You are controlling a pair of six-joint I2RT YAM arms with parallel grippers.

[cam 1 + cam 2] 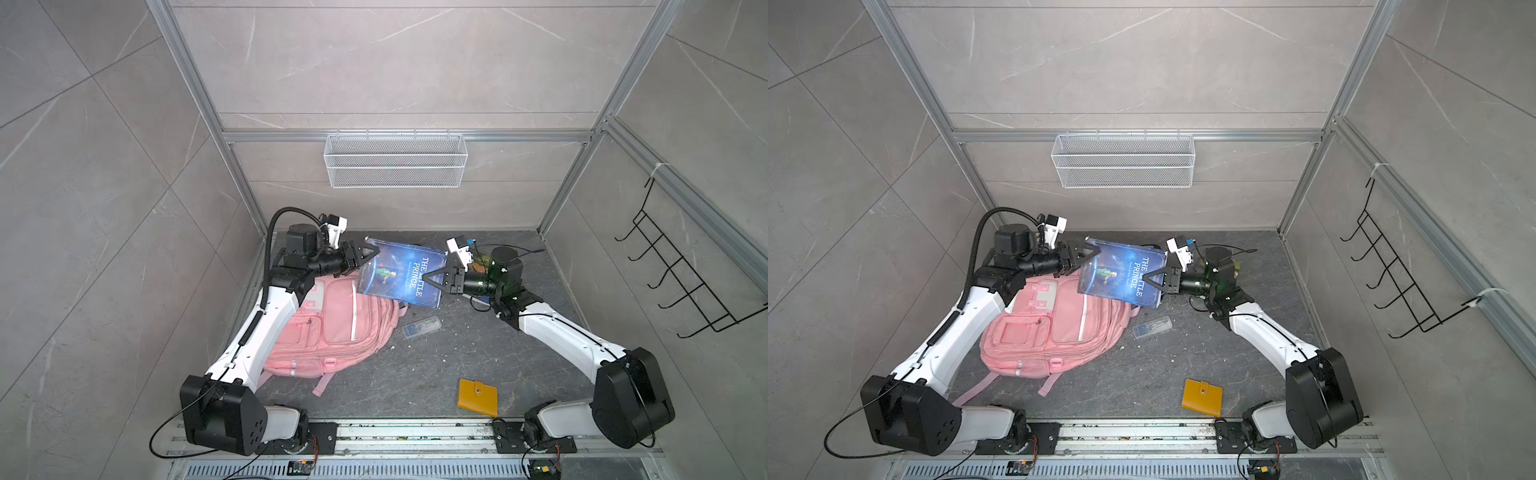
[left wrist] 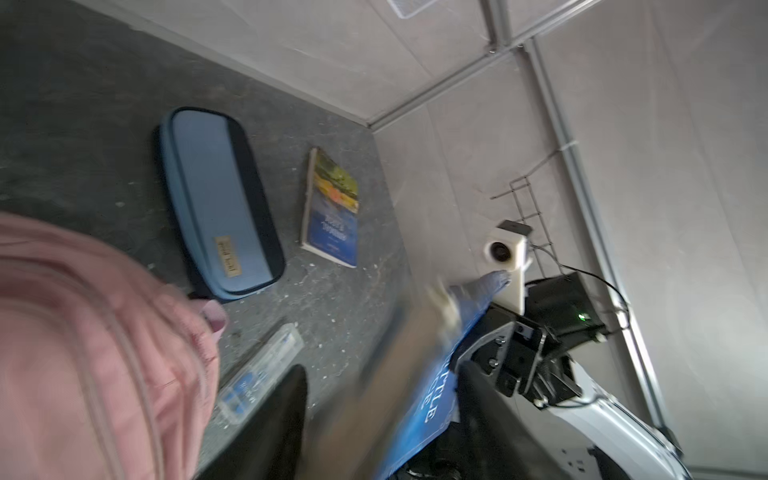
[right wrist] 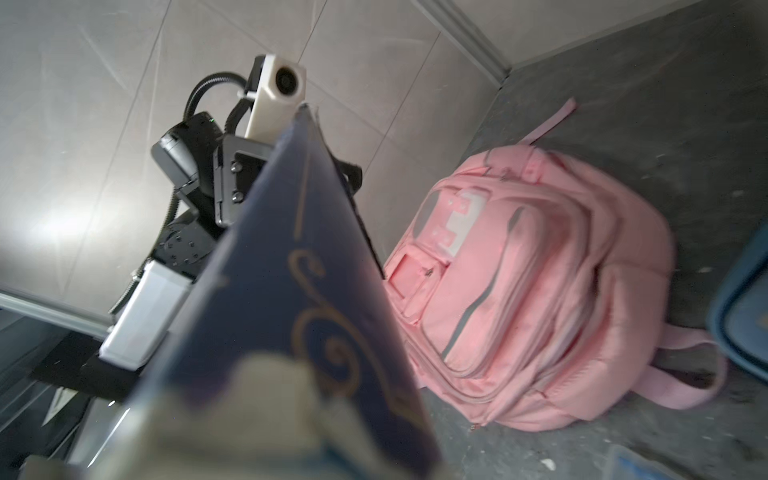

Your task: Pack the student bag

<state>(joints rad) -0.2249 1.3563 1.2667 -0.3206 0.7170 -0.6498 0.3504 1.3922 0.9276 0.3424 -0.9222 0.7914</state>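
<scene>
Book (image 1: 390, 270) overhangs student bag (image 1: 336, 328); wallet (image 1: 478, 397), pencil case (image 2: 216, 199) nearby

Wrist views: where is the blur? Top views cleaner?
Left wrist view: the book near the lens is smeared, the pencil case fairly crisp. Right wrist view: the book's near edge is out of focus, the backpack slightly soft. Both top views: sharp, evenly lit.

2 white arms (image 1: 266, 328), black joints (image 1: 224, 415), cables (image 1: 272, 237)
</scene>
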